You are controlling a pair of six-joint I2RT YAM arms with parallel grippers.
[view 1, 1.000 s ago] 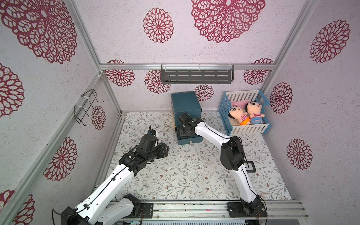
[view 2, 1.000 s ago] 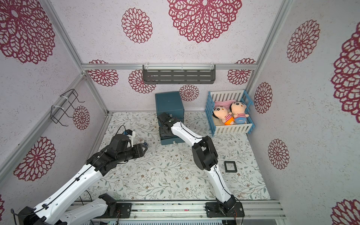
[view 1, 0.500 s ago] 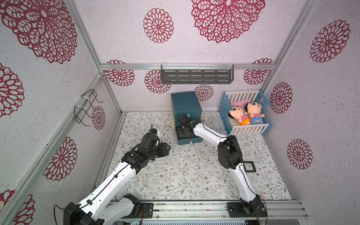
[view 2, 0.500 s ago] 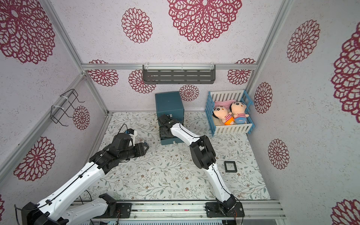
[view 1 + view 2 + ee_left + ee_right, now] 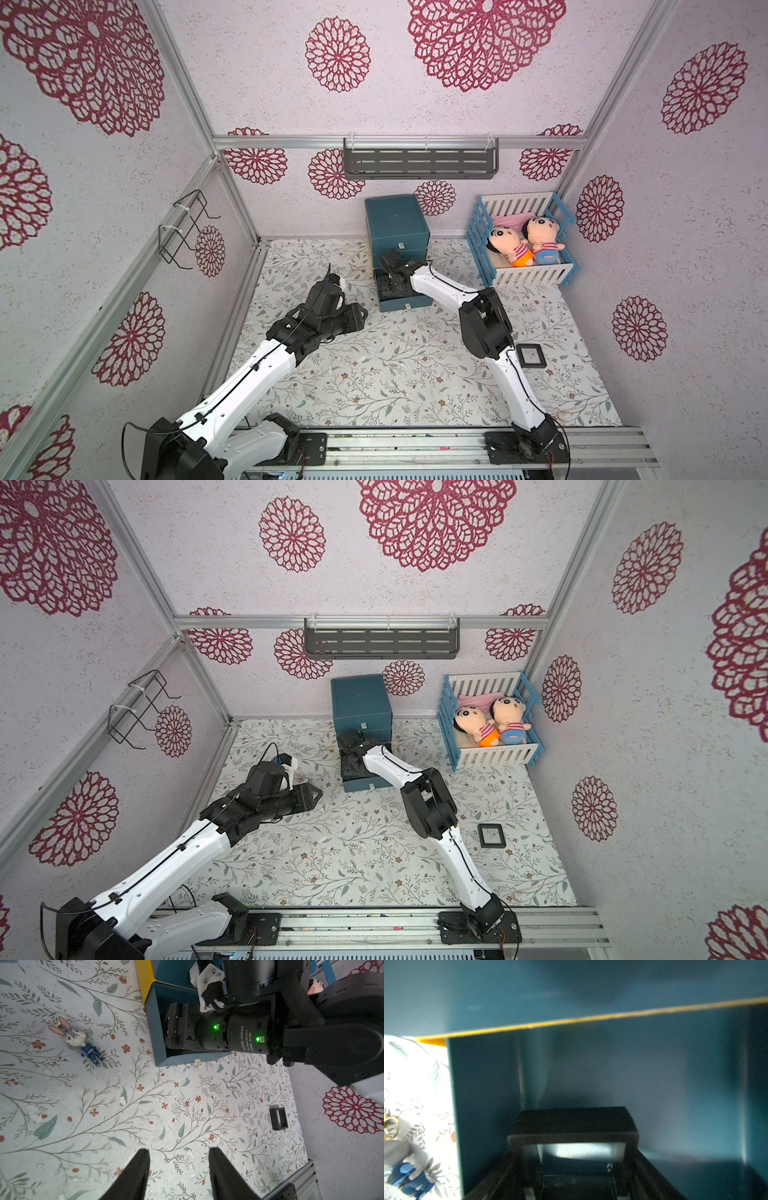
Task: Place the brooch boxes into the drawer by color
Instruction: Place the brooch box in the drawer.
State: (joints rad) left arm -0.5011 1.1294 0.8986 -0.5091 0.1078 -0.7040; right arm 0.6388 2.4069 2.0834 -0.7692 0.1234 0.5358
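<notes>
Overall, the room is a booth of pale textured walls printed with crimson flower medallions and framed by aluminium rails. On the left wall hangs a black wire rack.

Below it the left arm reaches in over the surface, which is covered in a pale sheet printed with leafy sprigs and small red blossoms. In the left wrist view the left pincer hovers above this sheet with its fingers a moderate gap apart and nothing between them. A rabbit figure lies flat on the sheet, well apart from the pincer and off to one side of the chest.

At the middle of the back edge stands the dark teal chest, under a grey slotted shelf fixed to the back wall. Its bottom drawer is pulled out onto the surface. The right pincer is down inside that drawer, its fingers spread wide and closed on the sides of a black brooch box, which sits within the drawer's walls.

Further right, a second black brooch box lies flat on the sheet beside the right arm's elbow. In the back right corner is a blue-and-white crib holding two plush dolls, against the medallioned right wall.
</notes>
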